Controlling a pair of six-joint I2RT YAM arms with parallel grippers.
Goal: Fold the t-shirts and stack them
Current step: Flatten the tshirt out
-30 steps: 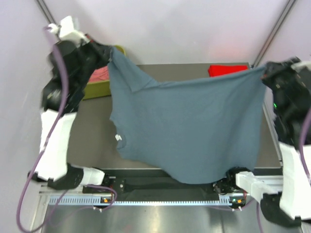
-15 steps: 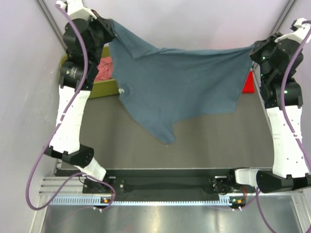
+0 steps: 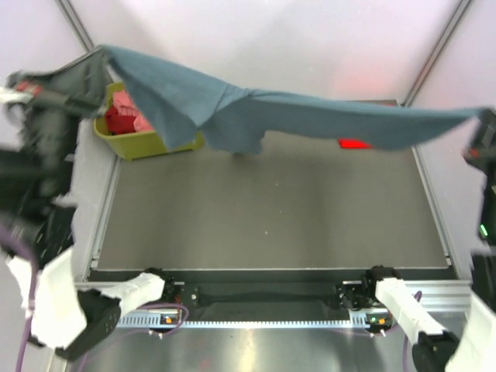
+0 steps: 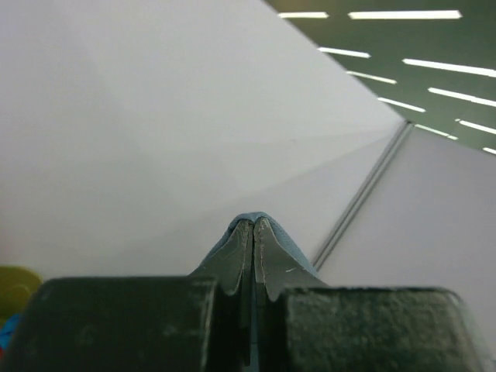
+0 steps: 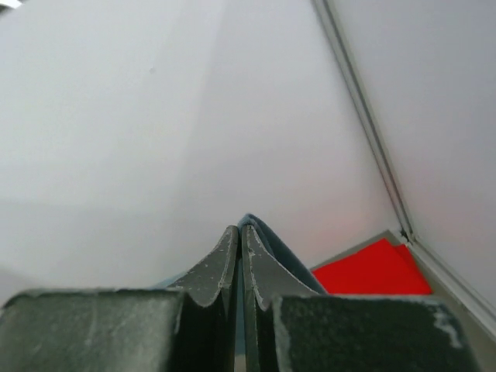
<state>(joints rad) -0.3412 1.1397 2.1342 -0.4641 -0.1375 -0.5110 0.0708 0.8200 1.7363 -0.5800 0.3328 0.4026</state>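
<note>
Airborne blue-grey t-shirt [image 3: 325, 116] spans the upper frame, sagging left of centre: light, limp cotton. Closed left fingers [image 4: 236, 260] and right fingers [image 5: 221, 267] each pinch an edge; corner holds should suit it.

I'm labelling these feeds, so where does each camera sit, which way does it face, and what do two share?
Top external: above and behind the robot, looking down on the table; left arm and right arm show, blue-grey t-shirt stretched between.
Left wrist: on the left arm, tilted up at wall and ceiling lights; shut left end effector pinching the t-shirt.
Right wrist: on the right arm, facing the back corner; shut right end effector pinching the t-shirt.
Shared: top and right wrist both show the red t-shirt.
</note>
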